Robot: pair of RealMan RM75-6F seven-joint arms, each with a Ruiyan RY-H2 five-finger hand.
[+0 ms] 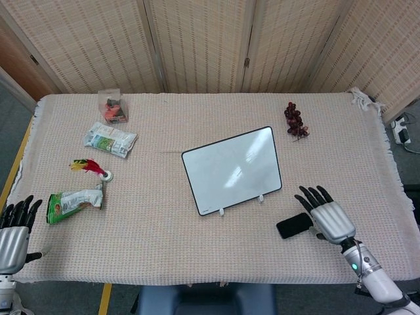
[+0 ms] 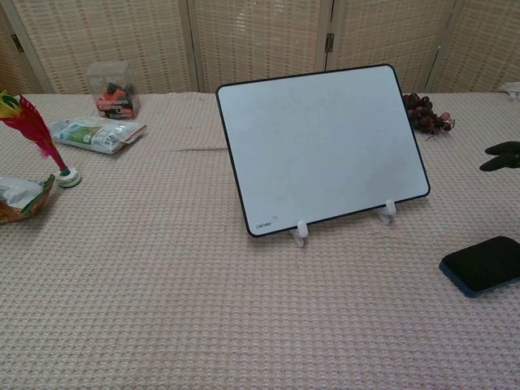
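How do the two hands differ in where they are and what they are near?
The right hand is over the table, beside the black phone; the left hand hangs off the table's left edge, nearest the green snack bag. The right shows in both views, the left in the head view only. Both are spread and hold nothing.

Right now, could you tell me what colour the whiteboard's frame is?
The whiteboard has a thin black frame around its white surface, clearest in the chest view.

Whiteboard (image 2: 321, 146) corner logo — too small, unreadable.

Phone (image 1: 294, 226) lies right of the whiteboard (image 1: 231, 170), grapes (image 1: 294, 120) behind.
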